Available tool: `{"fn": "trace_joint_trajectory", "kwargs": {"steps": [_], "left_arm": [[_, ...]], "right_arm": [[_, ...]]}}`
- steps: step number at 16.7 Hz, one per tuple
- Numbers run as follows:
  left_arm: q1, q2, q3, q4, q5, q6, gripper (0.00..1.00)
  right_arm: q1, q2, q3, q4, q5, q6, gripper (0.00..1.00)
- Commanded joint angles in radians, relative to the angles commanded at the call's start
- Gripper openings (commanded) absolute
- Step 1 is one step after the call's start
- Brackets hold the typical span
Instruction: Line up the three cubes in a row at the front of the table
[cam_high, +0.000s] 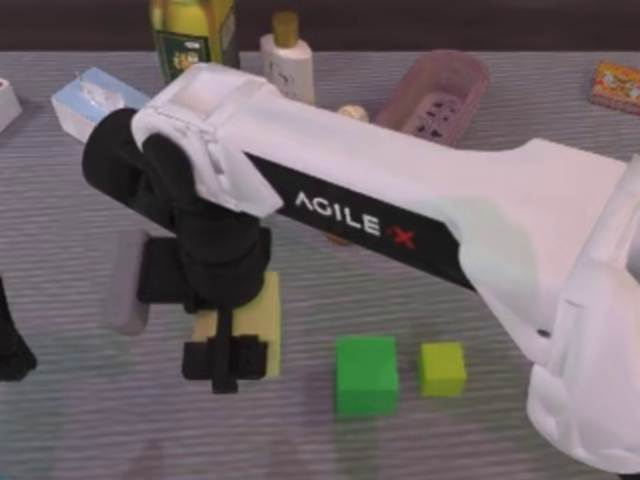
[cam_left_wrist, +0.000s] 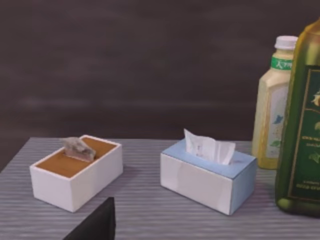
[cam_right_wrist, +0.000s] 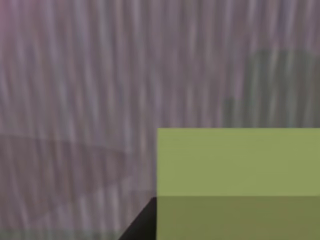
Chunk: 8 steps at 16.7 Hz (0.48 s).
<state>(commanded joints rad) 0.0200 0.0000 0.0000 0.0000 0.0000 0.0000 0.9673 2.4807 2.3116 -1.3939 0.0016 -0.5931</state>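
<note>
The pale yellow cube (cam_high: 268, 318) is held in the air above the front left of the table (cam_high: 480, 420), mostly under my right arm's wrist. My right gripper (cam_high: 225, 365) is over it. In the right wrist view a dark finger (cam_right_wrist: 145, 222) lies flush against the side of this cube (cam_right_wrist: 237, 165), so the gripper is shut on it. The bright green cube (cam_high: 366, 375) stands to its right, and the small yellow-green cube (cam_high: 442, 368) is just right of that. My left gripper (cam_high: 12, 352) is parked at the table's left edge.
Along the back stand a light blue tissue box (cam_high: 85, 100), a dark olive oil bottle (cam_high: 192, 35), a cream bottle (cam_high: 287, 60), a pink basket (cam_high: 440, 95) and an orange packet (cam_high: 615, 85). A white box with a brown inside (cam_left_wrist: 75, 172) sits at the far left.
</note>
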Motion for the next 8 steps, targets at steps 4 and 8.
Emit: {"fn": "trace_joint_trajectory", "kwargs": {"steps": [4, 8], "left_arm": [[0.000, 0.000, 0.000, 0.000, 0.000, 0.000, 1.00], [0.000, 0.000, 0.000, 0.000, 0.000, 0.000, 1.00]], "right_arm": [[-0.001, 0.004, -0.088, 0.093, 0.000, 0.001, 0.00], [0.001, 0.013, -0.214, 0.225, 0.001, -0.001, 0.00]]}}
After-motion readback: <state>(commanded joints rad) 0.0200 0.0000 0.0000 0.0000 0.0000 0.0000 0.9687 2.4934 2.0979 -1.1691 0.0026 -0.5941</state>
